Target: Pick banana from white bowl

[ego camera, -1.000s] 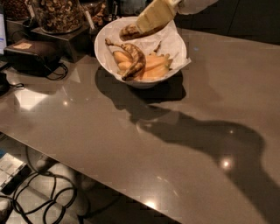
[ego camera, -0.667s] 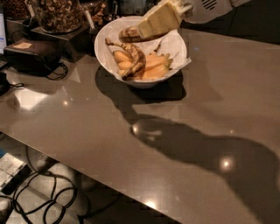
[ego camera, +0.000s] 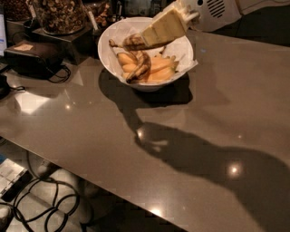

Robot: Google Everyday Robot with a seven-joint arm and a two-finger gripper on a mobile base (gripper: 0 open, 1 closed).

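Shadow (ego camera: 204, 156) slid right and the arm (ego camera: 217, 11) shifted a bit since a sec ago
gripper (ego camera: 148, 38) pinching the banana (ego camera: 129, 42), held just over the white bowl (ego camera: 108, 59), above the other fruit (ego camera: 158, 72).

You see that the end effector (ego camera: 149, 38), closed on the banana (ego camera: 127, 42) over the back part of the white bowl (ego camera: 105, 54), now lies flatter than one second ago, and about as much of the banana's length shows at the left of it. More of the white arm (ego camera: 217, 11) has come into view at the top. Its shadow (ego camera: 204, 158) on the desk (ego camera: 81, 131) has slid toward the near edge.
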